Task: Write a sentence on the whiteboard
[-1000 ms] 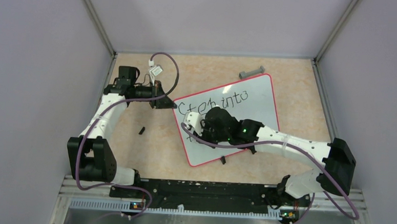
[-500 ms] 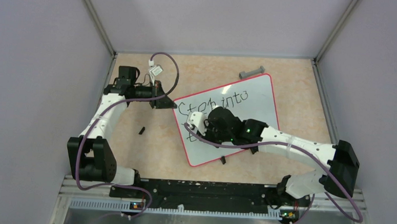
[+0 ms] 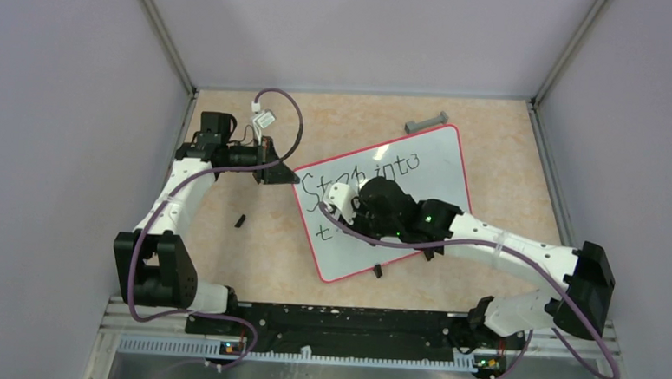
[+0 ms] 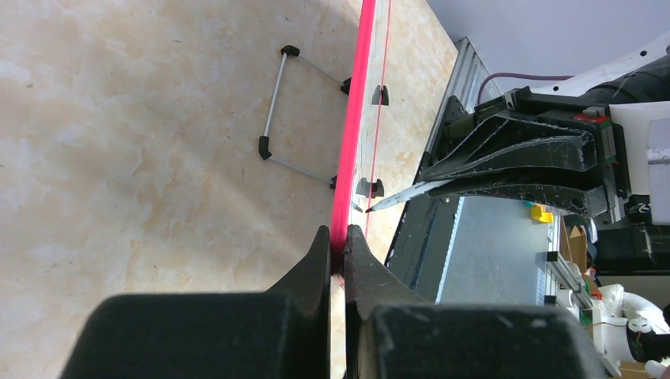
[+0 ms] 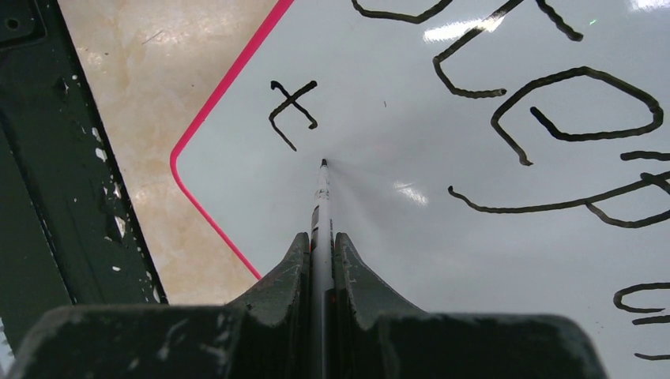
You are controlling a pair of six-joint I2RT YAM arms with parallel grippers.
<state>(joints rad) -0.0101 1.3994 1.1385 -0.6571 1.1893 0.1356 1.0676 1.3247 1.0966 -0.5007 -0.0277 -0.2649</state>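
The whiteboard [image 3: 442, 165] lies tilted on the table, pink-rimmed. The sentence [image 3: 364, 169] reads "Step into" on its upper line. A lone "t" [image 3: 320, 232] starts a second line below it. My left gripper [image 3: 283, 173] is shut on the board's upper left edge; in the left wrist view the pink rim [image 4: 355, 118] runs straight into the left gripper [image 4: 338, 245]. My right gripper [image 5: 321, 245] is shut on a thin marker [image 5: 321, 205]. The marker's tip sits at the board surface just right of the "t" [image 5: 291, 110].
A grey bar [image 3: 426, 123] lies behind the board's far edge. A small black cap [image 3: 240, 221] rests on the table left of the board. A black clip [image 3: 378, 270] sits at the board's near edge. A wire stand [image 4: 276, 103] shows under the board.
My right gripper has shifted up and to the right over the board, uncovering more of the "t" on the second line. The left arm has stayed still.
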